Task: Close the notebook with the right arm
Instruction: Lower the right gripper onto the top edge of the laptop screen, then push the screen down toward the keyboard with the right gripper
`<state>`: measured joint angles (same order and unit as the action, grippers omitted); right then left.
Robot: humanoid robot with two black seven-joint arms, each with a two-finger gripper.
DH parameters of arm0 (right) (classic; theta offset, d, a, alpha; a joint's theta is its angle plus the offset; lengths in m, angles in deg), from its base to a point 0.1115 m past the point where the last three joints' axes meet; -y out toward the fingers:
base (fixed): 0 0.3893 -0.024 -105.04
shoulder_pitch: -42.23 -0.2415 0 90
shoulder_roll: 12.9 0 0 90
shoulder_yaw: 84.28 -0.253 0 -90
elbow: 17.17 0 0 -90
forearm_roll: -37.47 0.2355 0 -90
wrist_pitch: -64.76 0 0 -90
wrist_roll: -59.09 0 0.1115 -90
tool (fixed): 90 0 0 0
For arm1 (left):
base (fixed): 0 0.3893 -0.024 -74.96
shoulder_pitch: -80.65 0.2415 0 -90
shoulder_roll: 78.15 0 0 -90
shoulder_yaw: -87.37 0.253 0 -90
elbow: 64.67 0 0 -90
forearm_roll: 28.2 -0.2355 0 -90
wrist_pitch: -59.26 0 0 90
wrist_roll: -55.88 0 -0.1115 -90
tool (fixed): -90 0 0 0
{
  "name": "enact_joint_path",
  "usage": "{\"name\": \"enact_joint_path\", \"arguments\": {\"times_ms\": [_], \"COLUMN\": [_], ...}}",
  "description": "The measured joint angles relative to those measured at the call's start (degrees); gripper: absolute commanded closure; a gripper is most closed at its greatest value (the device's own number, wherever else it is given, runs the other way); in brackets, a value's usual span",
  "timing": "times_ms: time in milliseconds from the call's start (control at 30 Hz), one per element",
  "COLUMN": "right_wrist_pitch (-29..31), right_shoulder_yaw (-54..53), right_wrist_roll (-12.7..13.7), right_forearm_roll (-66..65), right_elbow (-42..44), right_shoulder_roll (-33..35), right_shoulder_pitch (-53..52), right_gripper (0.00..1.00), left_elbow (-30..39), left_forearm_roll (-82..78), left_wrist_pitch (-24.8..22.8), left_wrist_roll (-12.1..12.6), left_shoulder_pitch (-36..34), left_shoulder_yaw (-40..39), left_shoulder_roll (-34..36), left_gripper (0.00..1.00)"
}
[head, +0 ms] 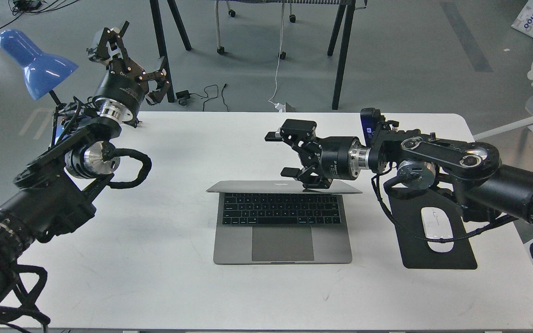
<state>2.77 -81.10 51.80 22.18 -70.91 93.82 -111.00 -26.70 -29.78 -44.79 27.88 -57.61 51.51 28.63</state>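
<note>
The notebook is lying near the middle of the white tabletop, its lid tilted forward so that only a thin grey edge is showing. The right arm is reaching in from the notebook's right, its fingers spread wide directly above the lid's top edge (contact cannot be told). A white mouse is resting on a black mouse pad just right of the notebook. The left arm's gripper is hovering well left of the notebook, fingers splayed open, beside a blue lamp.
</note>
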Motion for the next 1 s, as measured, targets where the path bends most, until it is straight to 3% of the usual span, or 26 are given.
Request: {"name": "enact_joint_path", "arguments": {"times_ms": [367, 633, 1000], "right_wrist_pitch": [0.00, -0.96, -1.81], "right_shoulder_yaw": [7.05, 7.41, 7.37], "right_wrist_roll": [0.11, 2.46, 2.72], "right_forearm_roll": [-2.89, -8.18, -8.97], "right_elbow": [1.45, 5.89, 9.36], "right_shoulder_roll": [-0.70, -4.09, -6.33], "right_shoulder_pitch": [1.94, 4.75, 5.72], "right_gripper": [0.00, 0.00, 0.00], "left_elbow": [0.00, 0.00, 0.00], "left_forearm_roll": [0.00, 0.00, 0.00], "left_wrist_pitch": [0.00, 0.00, -0.01], "left_wrist_roll": [0.00, 0.00, 0.00], "left_shoulder_pitch": [0.00, 0.00, 0.00], "left_shoulder_yaw": [0.00, 0.00, 0.00], "left_shoulder_roll": [0.00, 0.00, 0.00], "left_gripper": [0.00, 0.00, 0.00]}}
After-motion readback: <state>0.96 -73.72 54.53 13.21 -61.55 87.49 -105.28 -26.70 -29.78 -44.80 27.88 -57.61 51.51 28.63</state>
